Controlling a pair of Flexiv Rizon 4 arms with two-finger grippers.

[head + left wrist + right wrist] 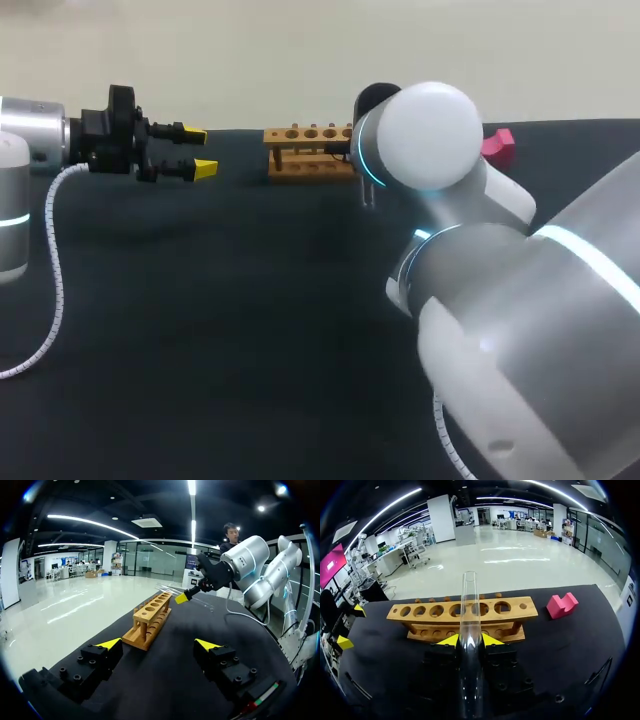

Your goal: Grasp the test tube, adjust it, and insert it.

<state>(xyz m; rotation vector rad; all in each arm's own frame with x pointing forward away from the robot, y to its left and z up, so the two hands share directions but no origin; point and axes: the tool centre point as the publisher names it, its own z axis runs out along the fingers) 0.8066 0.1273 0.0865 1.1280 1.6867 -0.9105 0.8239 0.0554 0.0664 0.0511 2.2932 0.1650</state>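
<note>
- Desk (200, 330): one dark top that carries everything listed.
- Left arm (30, 130): one, entering at the desk's left edge, near the far-left corner.
- Left gripper (200, 151) (158, 644): one, with two yellow-tipped fingers spread wide apart and nothing between them. It points along the far edge towards the rack.
- Rack (310, 150) (149, 622) (465, 611): one, wooden, standing at the middle of the desk's far edge. Its top bar has a single row of round holes. At least six can be counted in the right wrist view, where the tube covers part of the row. None of the visible holes is filled.
- Tube (470, 610) (202, 604): one, clear glass, held in the air and not in any hole. In the left wrist view it lies tilted above the desk, just past the rack's far end. In the right wrist view it runs out ahead of the fingers, with its open mouth towards the rack.
- Right gripper (470, 640) (181, 598): one, its two yellow tips pressed against the tube from both sides. In the head view it is mostly hidden behind its own arm.
- Right arm (520, 300): one, entering from the desk's near-right corner and covering the rack's right end in the head view.
- Block (498, 146) (561, 605): one, pink and notched, at the far edge to the right of the rack and apart from it.
</note>
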